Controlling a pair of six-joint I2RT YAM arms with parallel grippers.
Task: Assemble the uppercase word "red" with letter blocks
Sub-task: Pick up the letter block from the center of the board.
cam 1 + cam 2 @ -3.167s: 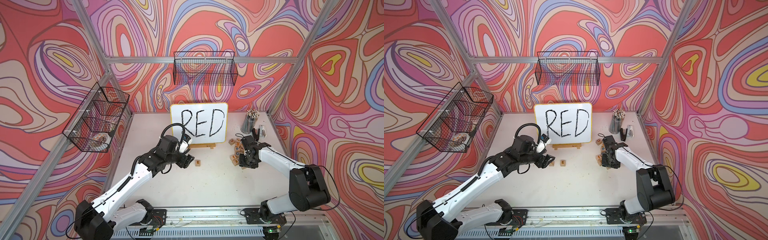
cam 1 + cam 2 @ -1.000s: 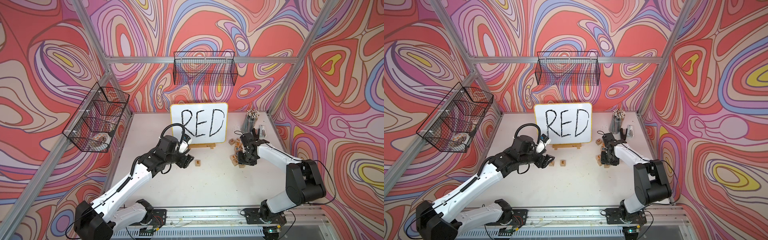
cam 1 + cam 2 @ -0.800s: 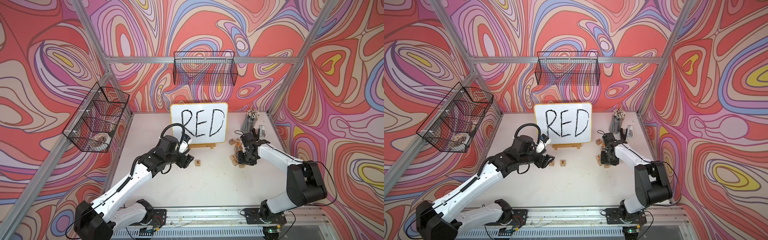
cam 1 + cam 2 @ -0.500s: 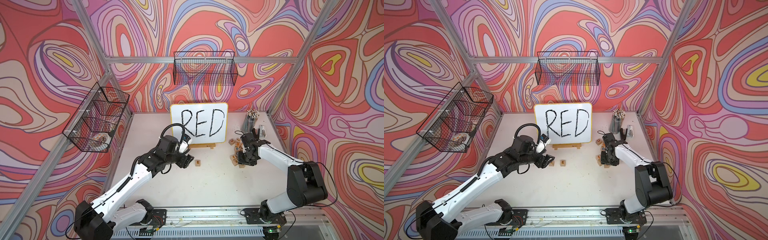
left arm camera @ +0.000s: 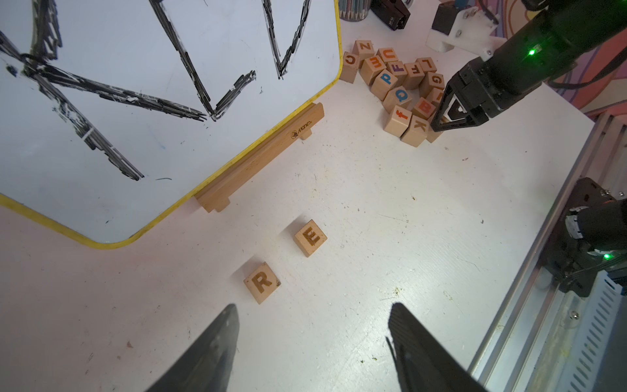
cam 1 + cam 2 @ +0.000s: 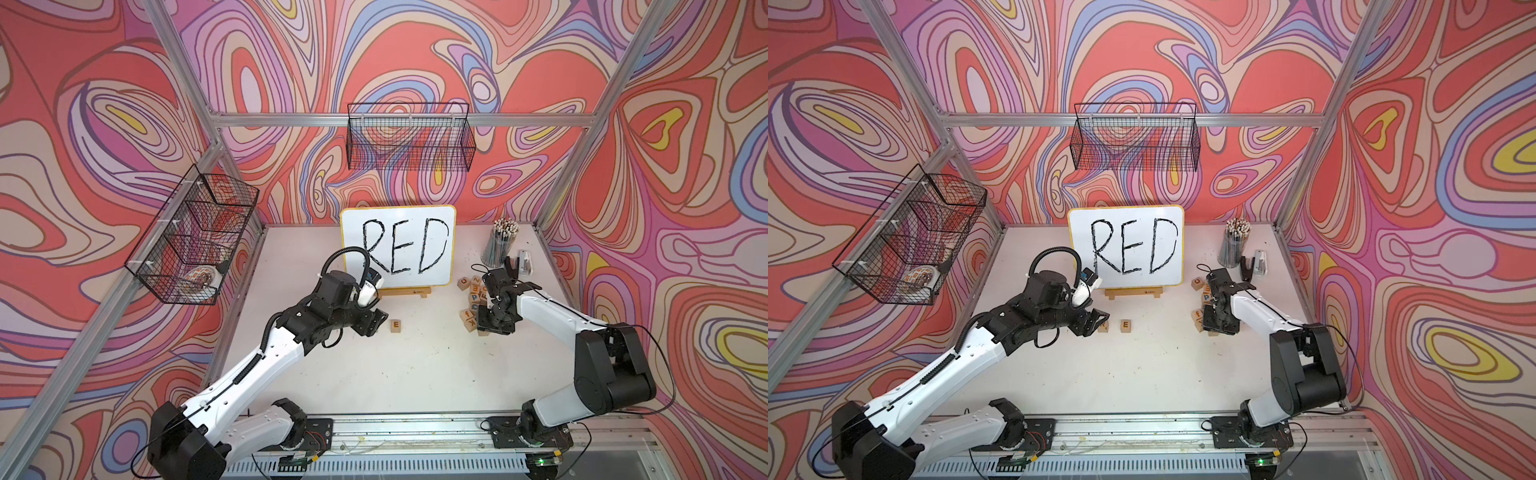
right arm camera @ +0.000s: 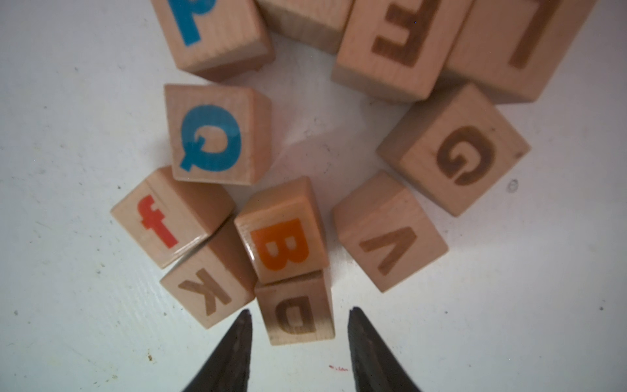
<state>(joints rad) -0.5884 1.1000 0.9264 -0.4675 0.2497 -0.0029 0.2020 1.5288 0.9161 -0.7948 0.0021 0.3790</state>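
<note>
Two letter blocks lie side by side in front of the whiteboard, R [image 5: 262, 282] and E [image 5: 310, 236], also seen in a top view as R [image 6: 1103, 327] and E [image 6: 1126, 326]. My left gripper [image 5: 312, 307] hovers open just short of the R, holding nothing. At the near edge of the block pile [image 6: 471, 295], my right gripper [image 7: 300, 310] points down, open. Its fingers stand either side of the D block [image 7: 295, 314] with a small gap on each side. The D touches the B block [image 7: 281, 244] and sits next to the K block [image 7: 207, 295].
The whiteboard [image 6: 399, 245] with handwritten "RED" stands on a wooden holder [image 6: 405, 291] at the back. A pencil cup [image 6: 498, 245] and a stapler [image 6: 524, 262] are behind the pile. Wire baskets hang on the left wall [image 6: 195, 237] and the back wall [image 6: 409, 137].
The right arm has shifted only slightly over the pile's near edge. The left arm and the R and E blocks have not moved.
</note>
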